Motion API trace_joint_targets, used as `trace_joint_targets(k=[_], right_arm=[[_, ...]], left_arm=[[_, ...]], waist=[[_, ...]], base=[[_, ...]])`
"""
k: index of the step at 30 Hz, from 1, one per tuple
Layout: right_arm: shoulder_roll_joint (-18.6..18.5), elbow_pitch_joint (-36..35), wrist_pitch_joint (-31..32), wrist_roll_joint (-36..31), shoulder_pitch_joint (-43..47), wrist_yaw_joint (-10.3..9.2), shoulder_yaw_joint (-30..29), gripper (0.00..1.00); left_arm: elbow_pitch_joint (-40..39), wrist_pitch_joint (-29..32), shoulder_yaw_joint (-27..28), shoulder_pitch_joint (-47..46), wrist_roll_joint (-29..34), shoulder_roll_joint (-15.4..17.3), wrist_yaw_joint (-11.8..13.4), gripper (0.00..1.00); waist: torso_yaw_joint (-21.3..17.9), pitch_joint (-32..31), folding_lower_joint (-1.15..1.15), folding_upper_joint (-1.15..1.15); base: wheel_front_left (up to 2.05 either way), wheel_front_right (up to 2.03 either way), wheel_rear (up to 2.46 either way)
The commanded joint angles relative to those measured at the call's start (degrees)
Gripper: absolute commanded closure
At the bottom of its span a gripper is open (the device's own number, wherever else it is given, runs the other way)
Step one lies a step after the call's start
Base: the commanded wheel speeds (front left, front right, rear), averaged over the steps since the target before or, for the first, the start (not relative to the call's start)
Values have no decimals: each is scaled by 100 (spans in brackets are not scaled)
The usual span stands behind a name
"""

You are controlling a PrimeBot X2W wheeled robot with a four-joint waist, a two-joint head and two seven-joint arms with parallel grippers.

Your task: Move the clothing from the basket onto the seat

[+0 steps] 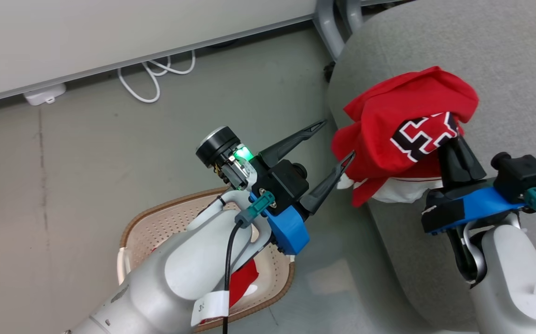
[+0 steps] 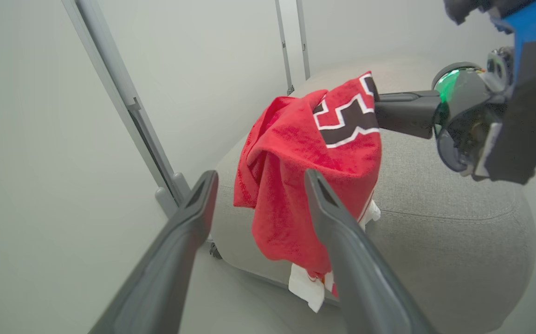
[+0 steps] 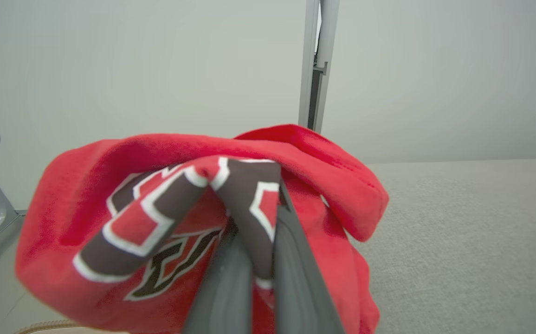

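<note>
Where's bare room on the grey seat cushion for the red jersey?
Free: the large grey fabric seat cushion beyond and right of the red lettered jersey. Crowded: the cushion's left edge, where the shut right gripper holds the jersey and the open left gripper hovers beside it.

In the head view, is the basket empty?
No, a piece of red cloth lies inside the basket, near its right rim.
</note>
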Motion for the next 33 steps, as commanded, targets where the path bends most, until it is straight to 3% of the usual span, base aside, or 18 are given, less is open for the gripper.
trace_joint_targets(k=[1, 16, 33], right_arm=[[19, -56, -3, -27, 65, 1, -45, 100], [133, -262, -3, -87, 505, 1, -717, 100], [242, -378, -3, -128, 458, 1, -887, 100]], left_arm=[[4, -18, -16, -2, 14, 10, -43, 0], [86, -18, -333, -27, -82, 31, -31, 0], [24, -18, -356, 4, -121, 80, -34, 0]], waist=[[-119, 50, 0, 0], [-813, 141, 0, 0], [-926, 176, 0, 0]], base=[[0, 0, 0], [0, 0, 0], [0, 0, 0]])
